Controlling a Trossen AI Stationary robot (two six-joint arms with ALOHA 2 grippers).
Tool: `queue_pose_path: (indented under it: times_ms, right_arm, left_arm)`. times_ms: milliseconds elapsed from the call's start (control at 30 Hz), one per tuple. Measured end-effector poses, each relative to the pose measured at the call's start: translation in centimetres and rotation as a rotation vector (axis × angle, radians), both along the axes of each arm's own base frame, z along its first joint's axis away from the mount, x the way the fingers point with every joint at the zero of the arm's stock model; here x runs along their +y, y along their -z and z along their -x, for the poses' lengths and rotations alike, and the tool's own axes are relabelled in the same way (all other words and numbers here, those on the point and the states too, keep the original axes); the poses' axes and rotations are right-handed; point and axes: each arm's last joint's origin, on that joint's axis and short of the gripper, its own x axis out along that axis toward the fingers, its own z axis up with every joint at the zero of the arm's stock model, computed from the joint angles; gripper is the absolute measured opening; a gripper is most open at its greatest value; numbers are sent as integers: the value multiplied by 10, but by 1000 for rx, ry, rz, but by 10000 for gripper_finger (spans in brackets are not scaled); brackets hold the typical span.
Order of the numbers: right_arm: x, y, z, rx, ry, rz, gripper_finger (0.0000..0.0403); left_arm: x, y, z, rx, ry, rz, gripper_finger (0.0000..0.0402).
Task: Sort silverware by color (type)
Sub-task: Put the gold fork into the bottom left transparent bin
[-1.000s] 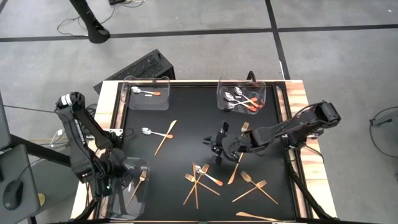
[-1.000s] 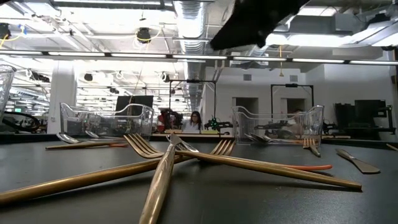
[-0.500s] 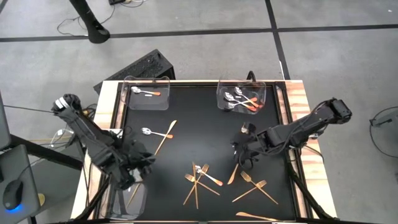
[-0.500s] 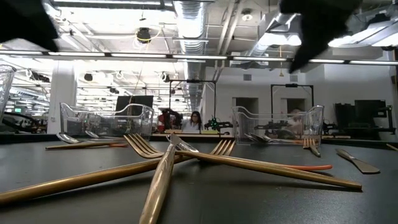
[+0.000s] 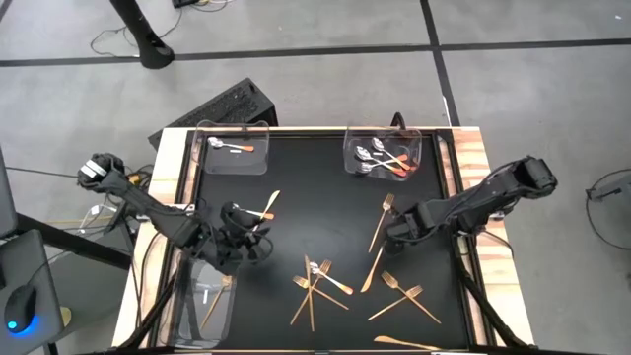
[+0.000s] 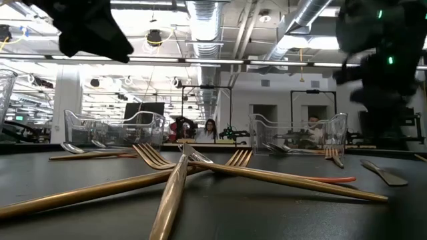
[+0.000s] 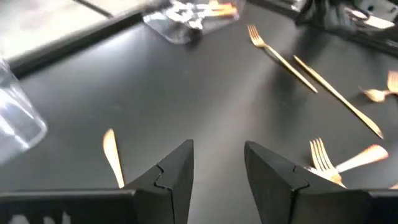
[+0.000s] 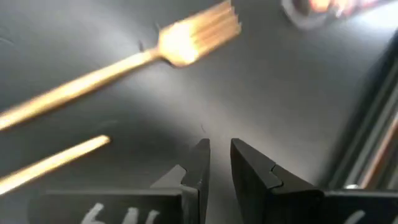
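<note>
Gold forks, gold knives and an orange-handled spoon lie loose on the black mat, crossed in a pile (image 5: pixel 314 286) (image 6: pixel 180 170). My left gripper (image 5: pixel 248 239) (image 7: pixel 219 155) is open and hovers over the mat's left part, beside a gold knife (image 5: pixel 266 207) (image 7: pixel 112 155). My right gripper (image 5: pixel 394 229) (image 8: pixel 219 148) is low over the mat on the right, its fingers narrowly apart around nothing. It sits next to a gold fork (image 5: pixel 381 219) (image 8: pixel 186 40) and a knife (image 5: pixel 372 272). Orange-handled spoons lie in the far right tray (image 5: pixel 383 153).
The far left clear tray (image 5: pixel 234 148) holds one spoon. The near left tray (image 5: pixel 205 301) holds a gold fork. More forks (image 5: pixel 404 293) lie near the right, and a knife (image 5: pixel 404 342) lies at the near edge. Wooden table borders flank the mat. A person sits far behind the table (image 6: pixel 211 128).
My left gripper has swung from above the near left tray toward the table's middle and far side, ending beside the gold knife. My right gripper has drawn back from the mat's centre toward the right edge, ending beside the fork. The silverware has not moved.
</note>
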Motion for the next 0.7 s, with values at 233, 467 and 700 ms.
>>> queue_pose_path:
  times_ms: [233,467,700]
  right_arm:
    - [-1,17,1,-18,13,-149,87]
    - [24,18,1,-7,-57,-446,88]
    - [72,17,-4,-165,-206,-608,88]
  left_arm:
    - [2,3,-17,-88,-99,-124,126]
    - [0,35,-45,-4,-75,-127,126]
    - [1,61,-56,54,-107,-101,126]
